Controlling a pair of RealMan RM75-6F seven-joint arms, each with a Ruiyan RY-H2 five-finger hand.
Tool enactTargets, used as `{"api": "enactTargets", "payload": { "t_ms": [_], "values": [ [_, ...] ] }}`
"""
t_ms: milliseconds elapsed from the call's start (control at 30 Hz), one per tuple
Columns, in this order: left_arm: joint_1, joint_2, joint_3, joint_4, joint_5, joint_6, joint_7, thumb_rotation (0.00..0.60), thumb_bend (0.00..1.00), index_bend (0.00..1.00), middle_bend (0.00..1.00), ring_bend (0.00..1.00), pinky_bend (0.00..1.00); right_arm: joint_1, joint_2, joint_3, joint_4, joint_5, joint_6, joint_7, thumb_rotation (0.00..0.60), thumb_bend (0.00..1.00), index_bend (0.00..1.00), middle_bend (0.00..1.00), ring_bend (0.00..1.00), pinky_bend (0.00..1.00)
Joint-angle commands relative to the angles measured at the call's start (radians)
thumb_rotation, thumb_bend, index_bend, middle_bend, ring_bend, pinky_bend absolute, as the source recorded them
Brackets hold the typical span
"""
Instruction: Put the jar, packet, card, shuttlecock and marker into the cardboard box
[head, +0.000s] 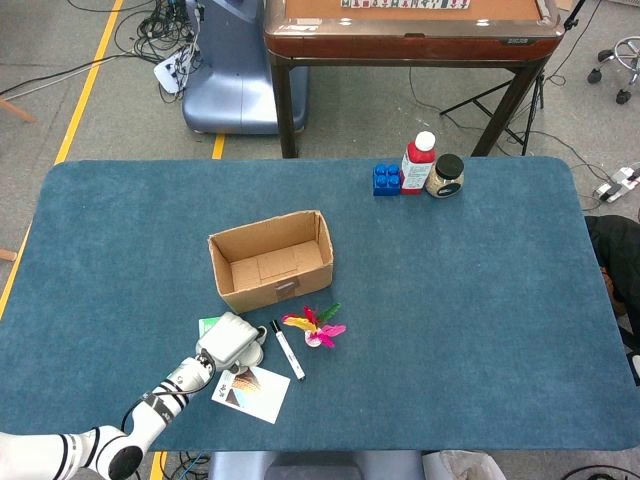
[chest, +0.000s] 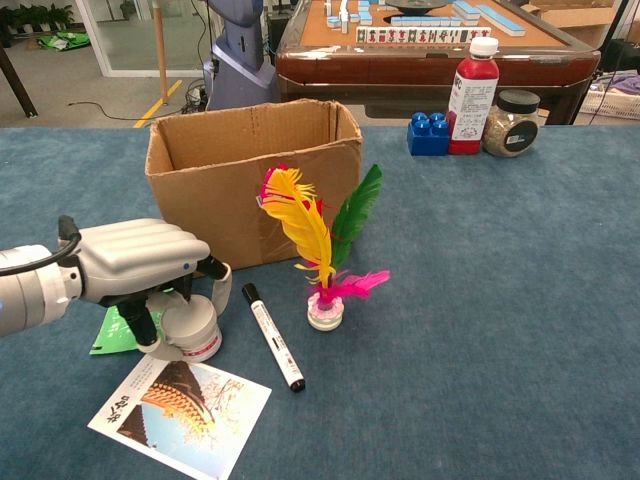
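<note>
The left hand (chest: 140, 262) was positioned low over the desk (head: 480, 320), in front of the cardboard box (chest: 250, 170). Its fingers (chest: 217, 283) were curled around the small white jar (chest: 192, 329), gripping it from above; the jar was tilted, and it could not be determined whether its base touched the desk. The right hand did not appear in either view.

The green packet (chest: 112, 333) lay flat on the desk, partly hidden beneath the left hand and beside the jar. The card (chest: 180, 408), printed with a picture, lay flat just in front of the jar, nearest the desk's front edge. The marker (chest: 272, 336), white with black ends, lay flat on the desk between the jar and the shuttlecock (chest: 320, 240). The shuttlecock stood upright on its base, its yellow, green and pink feathers rising in front of the box's front right corner.

The cardboard box stood open side up and, in the head view, held nothing.

At the far side of the desk, well apart from the task items, stood a blue block (head: 386, 180), a red bottle (head: 418, 163) with a white cap and a dark-lidded glass jar (head: 445, 177), set in a row just beside one another.
</note>
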Motion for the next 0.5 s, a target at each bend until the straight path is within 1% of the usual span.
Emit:
{"api": "enactTargets", "payload": {
  "t_ms": [33, 233, 367, 500],
  "values": [
    [0.001, 0.003, 0.001, -0.006, 0.006, 0.004, -0.003, 0.600, 0.13, 0.49, 0.95, 0.93, 1.00, 0.000, 0.001, 0.000, 0.000, 0.000, 0.000, 0.002, 0.600, 0.19, 0.26, 0.35, 0.26, 0.39],
    [0.005, 0.027, 0.004, -0.055, 0.027, 0.022, 0.003, 0.600, 0.13, 0.55, 0.95, 0.93, 1.00, 0.000, 0.002, 0.000, 0.001, -0.001, 0.000, 0.004, 0.600, 0.19, 0.26, 0.35, 0.26, 0.39],
    [0.008, 0.059, 0.003, -0.110, 0.037, 0.043, 0.023, 0.600, 0.13, 0.57, 0.95, 0.93, 1.00, 0.000, 0.002, 0.000, 0.001, -0.002, -0.001, 0.005, 0.600, 0.19, 0.26, 0.35, 0.26, 0.39],
    [0.013, 0.112, 0.007, -0.186, 0.052, 0.070, 0.056, 0.600, 0.13, 0.57, 0.95, 0.93, 1.00, 0.000, 0.003, 0.000, 0.001, -0.002, -0.002, 0.007, 0.600, 0.19, 0.26, 0.35, 0.26, 0.39]
  ]
}}
